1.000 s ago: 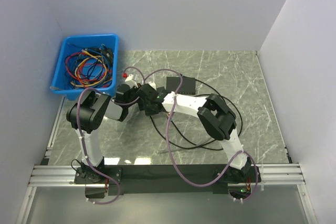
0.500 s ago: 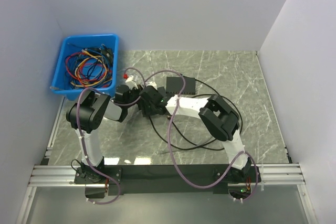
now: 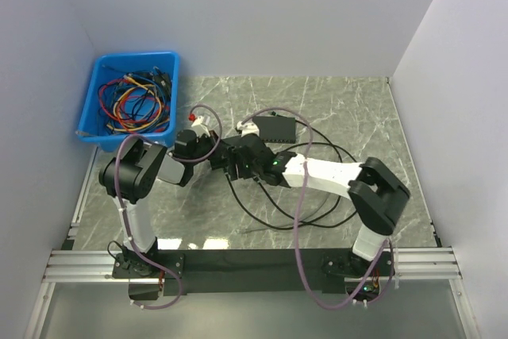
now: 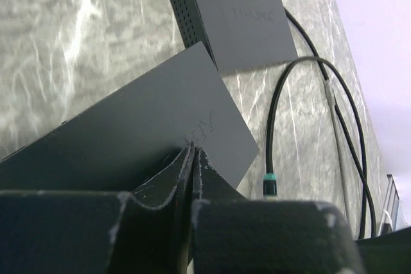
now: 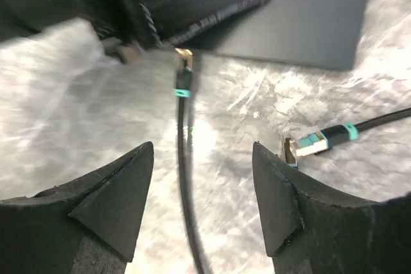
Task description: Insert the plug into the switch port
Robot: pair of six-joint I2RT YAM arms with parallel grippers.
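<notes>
marble table, plug in port; left gripper closed, right gripper wide

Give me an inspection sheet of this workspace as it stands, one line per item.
Surface: green marbled tabletop.
Job's things: switch and second grey box close together; plug sits in the port at the near box's edge; second plug loose beside it.
Clutter: blue bin of coloured wires, far left corner.
End effectors: left end effector shut, at the second grey box's edge; right end effector open, empty, facing the plug.
Cables: black cable loops across tabletop.
Surroundings: plain white walls on three sides.
</notes>
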